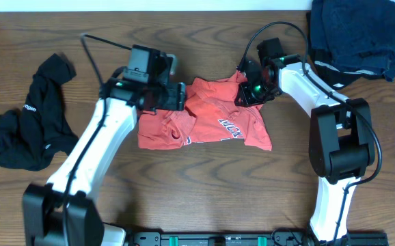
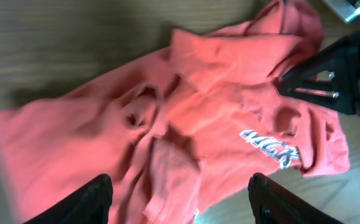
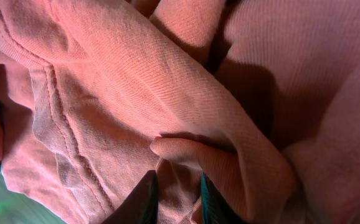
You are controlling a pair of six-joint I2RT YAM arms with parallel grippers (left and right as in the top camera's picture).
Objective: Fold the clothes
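The coral-red T-shirt (image 1: 214, 119) lies crumpled at the table's middle, its navy-and-white lettering (image 2: 272, 148) facing up. My left gripper (image 2: 180, 202) is open and well above the shirt's left part (image 2: 105, 137); in the overhead view it sits at the shirt's upper left (image 1: 173, 96). My right gripper (image 3: 177, 196) is shut on a fold of the shirt's fabric (image 3: 136, 93) at the shirt's upper right corner (image 1: 249, 89). The limp black garment (image 1: 26, 119) lies spread at the far left, untouched.
A dark navy pile of cloth (image 1: 358, 34) sits at the back right corner. The wooden tabletop (image 1: 204, 191) shows in front of the shirt. The right arm's body (image 2: 329, 71) is well to the right of the left gripper.
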